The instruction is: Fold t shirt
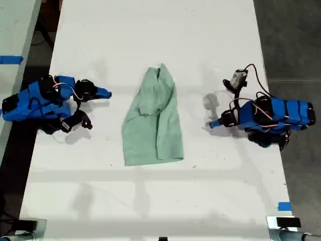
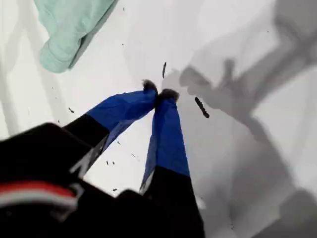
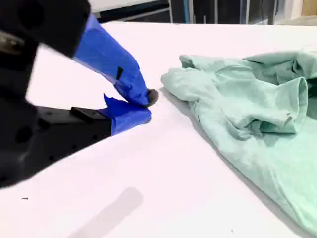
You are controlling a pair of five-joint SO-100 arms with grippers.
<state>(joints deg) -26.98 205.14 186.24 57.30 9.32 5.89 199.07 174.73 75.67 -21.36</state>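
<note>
**Fold station: counter, garment, two arms**

1. Long white flat counter (image 1: 150,30). It carries everything listed below. Small dark specks mark its surface near my first end effector.

2. Small pale mint-green wrinkled cloth t shirt (image 1: 153,120). It lies flat at the middle of the counter, narrow end toward the exterior view's top and wide end toward its bottom. One side is folded inward over the body, leaving a creased flap. It lies between the two arms, and neither touches it.

3. Blue-and-black arm at the exterior view's right, carrying my first end effector (image 1: 213,124). The blue fingers are clenched, dark tips pressed together (image 2: 158,91), with nothing between them. The tips sit low over bare counter, apart from the t shirt, whose rounded corner (image 2: 64,25) lies off to one side ahead.

4. Blue-and-black arm at the exterior view's left, carrying my second end effector (image 1: 108,93). The fingers are drawn to a narrow wedge, tips all but meeting (image 3: 147,106), gripping nothing. They sit near the t shirt's edge (image 3: 247,99) without contact.
</note>
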